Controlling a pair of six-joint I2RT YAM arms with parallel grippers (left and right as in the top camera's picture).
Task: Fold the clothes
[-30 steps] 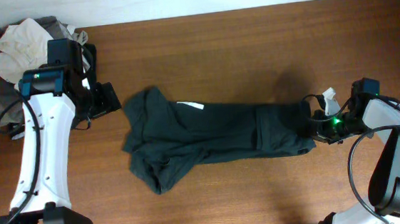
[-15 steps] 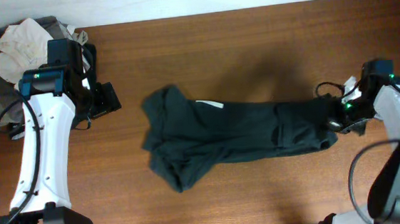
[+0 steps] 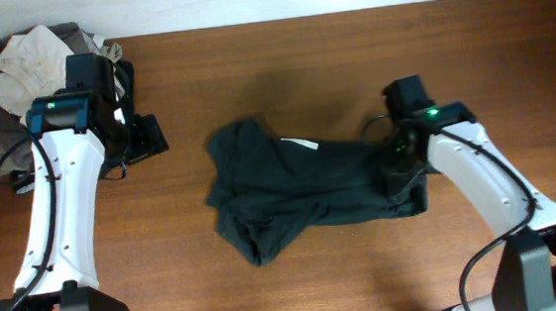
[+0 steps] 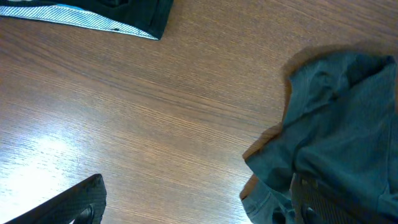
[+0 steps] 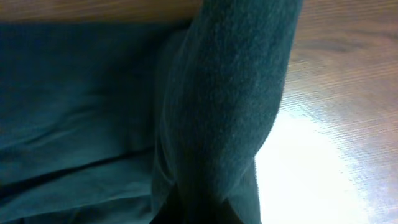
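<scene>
Roughly: wooden desk [image 3: 350, 60], bare wood wide along front and right edges. Dark clothes [image 3: 301, 188] bunched mid-desk, rumpled hem toward front edge. Mixed garment pile [image 3: 22, 61] at back-left corner. At clothes' right end, right gripper [image 3: 396, 169] pinched tight on fabric. Off clothes' left edge, left gripper [image 3: 147, 138] gapes wide, empty.

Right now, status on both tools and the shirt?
Left tool open, off the cloth. Right tool shut on T-shirt, right end, shirt bunched. Garment pile far-left corner, not in the way.
</scene>
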